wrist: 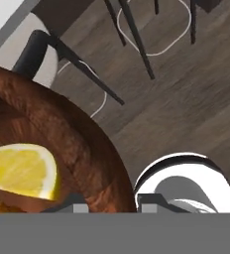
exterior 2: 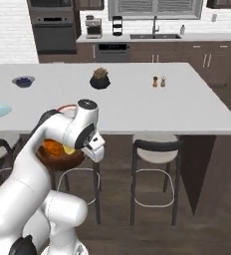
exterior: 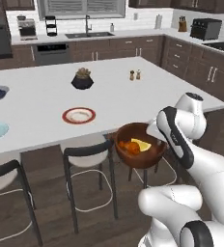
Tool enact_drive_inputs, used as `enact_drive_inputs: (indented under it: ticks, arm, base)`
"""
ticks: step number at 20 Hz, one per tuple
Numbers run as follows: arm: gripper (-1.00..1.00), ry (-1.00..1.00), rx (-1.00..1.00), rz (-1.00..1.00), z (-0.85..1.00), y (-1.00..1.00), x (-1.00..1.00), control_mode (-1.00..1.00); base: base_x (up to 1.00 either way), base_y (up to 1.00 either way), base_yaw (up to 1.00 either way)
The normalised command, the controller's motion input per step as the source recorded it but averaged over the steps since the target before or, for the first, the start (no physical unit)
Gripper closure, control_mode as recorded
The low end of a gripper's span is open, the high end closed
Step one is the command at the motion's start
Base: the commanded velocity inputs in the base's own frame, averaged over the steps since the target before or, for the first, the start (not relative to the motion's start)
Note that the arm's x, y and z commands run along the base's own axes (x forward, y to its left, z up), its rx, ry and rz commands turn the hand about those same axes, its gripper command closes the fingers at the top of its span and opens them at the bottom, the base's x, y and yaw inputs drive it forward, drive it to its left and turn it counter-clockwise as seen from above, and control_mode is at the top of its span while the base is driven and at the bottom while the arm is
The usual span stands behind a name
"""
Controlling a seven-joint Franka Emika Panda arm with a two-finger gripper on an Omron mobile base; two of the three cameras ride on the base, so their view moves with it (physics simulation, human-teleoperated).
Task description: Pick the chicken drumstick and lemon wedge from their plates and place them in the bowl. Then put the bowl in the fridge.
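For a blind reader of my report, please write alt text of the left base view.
The white robot arm holds a wooden bowl, with a chicken drumstick and a lemon wedge inside, off the white kitchen island, above the bar stools.

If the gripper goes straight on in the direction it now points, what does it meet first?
The gripper holds the bowl by its rim and points downward. Past the rim, the hand view shows bare wooden floor, with a stool's legs off to the side. So it would probably meet the floor first, though depth is unclear.
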Motion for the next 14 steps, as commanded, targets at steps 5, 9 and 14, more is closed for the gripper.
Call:
enact_drive_inputs:
  ticks: [5, 9, 14]
  arm:
    - [1.00, 0.00, 0.00, 0.00, 0.00, 0.00, 0.00, 1.00]
    - [1.00, 0.00, 0.00, 0.00, 0.00, 0.00, 0.00, 1.00]
    - [1.00, 0.00, 0.00, 0.00, 0.00, 0.00, 0.00, 1.00]
  base:
    - [0.00, -0.02, -0.77]
    - [0.05, 0.00, -0.83]
    - [0.06, 0.00, -0.84]
